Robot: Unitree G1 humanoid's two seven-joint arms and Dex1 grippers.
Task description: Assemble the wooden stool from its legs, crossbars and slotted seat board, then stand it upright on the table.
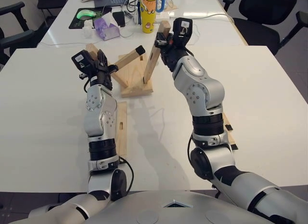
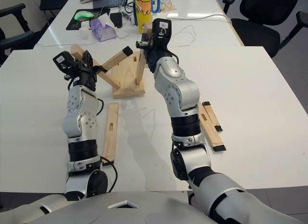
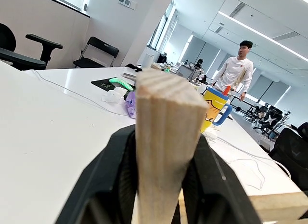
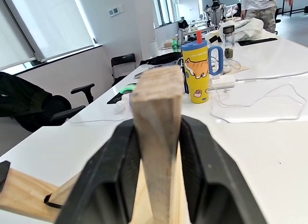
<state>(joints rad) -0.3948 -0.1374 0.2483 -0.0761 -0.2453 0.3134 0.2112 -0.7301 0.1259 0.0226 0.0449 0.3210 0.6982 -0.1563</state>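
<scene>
No readable text, numbers or signs on anything in view

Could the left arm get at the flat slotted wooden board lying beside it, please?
Probably not yet: the left gripper is shut on a slanted wooden leg. The slotted wooden board itself lies uncovered on the white table.

Table (image 2: pixel 264 79) holds slotted plank (image 2: pixel 110 132), apparently two wooden bars (image 2: pixel 208 124).

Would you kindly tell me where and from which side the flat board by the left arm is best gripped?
Pinch the board across its narrow width near the middle, coming straight down from above. It lies flat on the table, so only its long edges offer a hold, and a middle grip should keep it level.
</scene>
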